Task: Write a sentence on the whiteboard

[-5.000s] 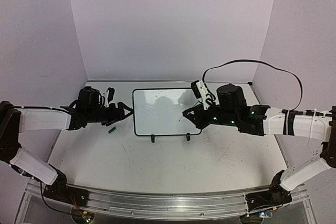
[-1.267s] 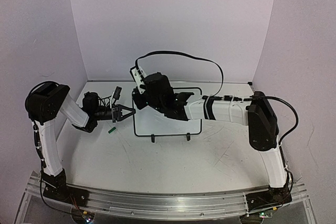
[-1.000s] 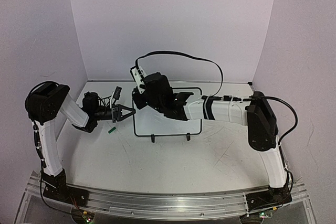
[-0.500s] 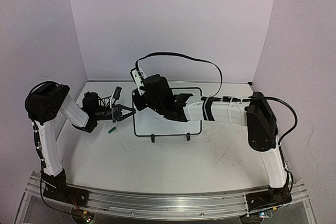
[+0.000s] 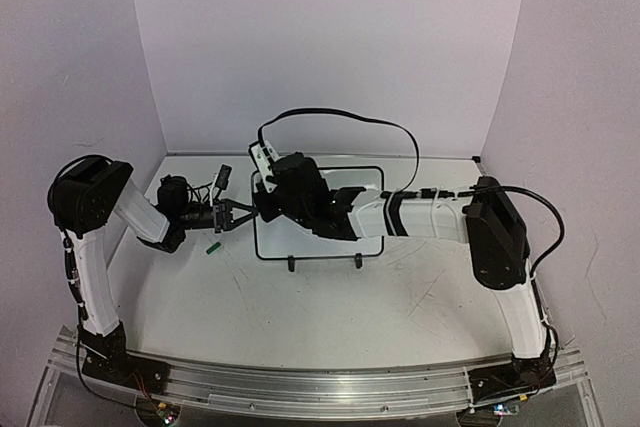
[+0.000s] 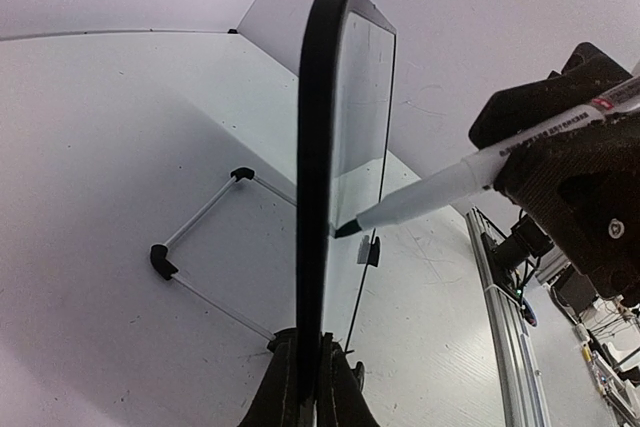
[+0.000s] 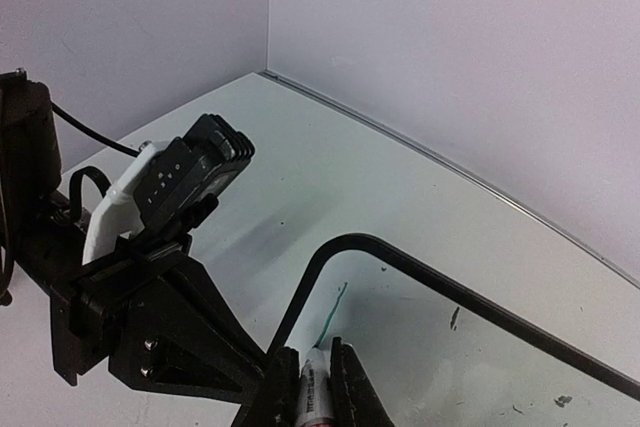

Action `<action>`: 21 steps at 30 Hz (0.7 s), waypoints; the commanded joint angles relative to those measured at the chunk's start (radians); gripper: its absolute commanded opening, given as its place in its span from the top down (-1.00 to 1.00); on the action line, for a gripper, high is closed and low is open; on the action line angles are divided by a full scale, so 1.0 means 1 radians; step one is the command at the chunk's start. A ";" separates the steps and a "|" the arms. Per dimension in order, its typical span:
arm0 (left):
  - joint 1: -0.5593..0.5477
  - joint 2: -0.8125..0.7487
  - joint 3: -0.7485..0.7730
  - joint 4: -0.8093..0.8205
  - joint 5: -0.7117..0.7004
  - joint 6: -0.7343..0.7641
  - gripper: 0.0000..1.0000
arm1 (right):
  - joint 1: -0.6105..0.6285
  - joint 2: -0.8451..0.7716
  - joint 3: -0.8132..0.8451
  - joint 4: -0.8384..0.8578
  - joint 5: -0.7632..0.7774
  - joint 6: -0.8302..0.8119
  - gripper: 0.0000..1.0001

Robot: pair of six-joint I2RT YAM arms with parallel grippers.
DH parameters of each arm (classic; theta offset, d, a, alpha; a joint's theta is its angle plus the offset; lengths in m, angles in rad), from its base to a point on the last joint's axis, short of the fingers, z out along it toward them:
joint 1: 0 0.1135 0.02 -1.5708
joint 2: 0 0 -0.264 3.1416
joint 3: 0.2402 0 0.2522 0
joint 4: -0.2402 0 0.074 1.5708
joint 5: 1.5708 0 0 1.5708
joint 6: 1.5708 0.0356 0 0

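Top view: whiteboard [image 5: 300,244] stands upright btwn the arms. Left gripper [image 5: 244,212] is at its left edge, right gripper [image 5: 264,199] over its upper-left corner.

Left wrist: left claw clamped shut on the board's frame. Marker [image 6: 440,185] tip touches the face.

Right wrist: right claw closed on the marker. Short green stroke [image 7: 335,315] near the corner; writing prob. barely begun.

Board looks light, stiff, tippy: grip frame, not face.

From above, the right arm [image 5: 400,215] covers most of the whiteboard [image 5: 320,245], so what is written there cannot be told. The right wrist view's bottom edge cuts off the marker [image 7: 313,399] and the whiteboard's lower side.
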 commanded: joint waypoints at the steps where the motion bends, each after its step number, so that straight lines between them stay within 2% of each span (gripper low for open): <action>1: 0.010 -0.047 -0.007 0.021 -0.010 0.010 1.00 | -0.015 -0.058 0.004 -0.008 0.041 0.011 1.00; 9: 0.010 -0.045 -0.006 0.020 -0.013 0.009 1.00 | -0.014 -0.144 -0.041 0.033 0.025 0.048 1.00; 21: 0.011 -0.045 -0.006 0.020 -0.013 0.009 1.00 | -0.025 -0.095 0.000 0.033 0.009 0.048 1.00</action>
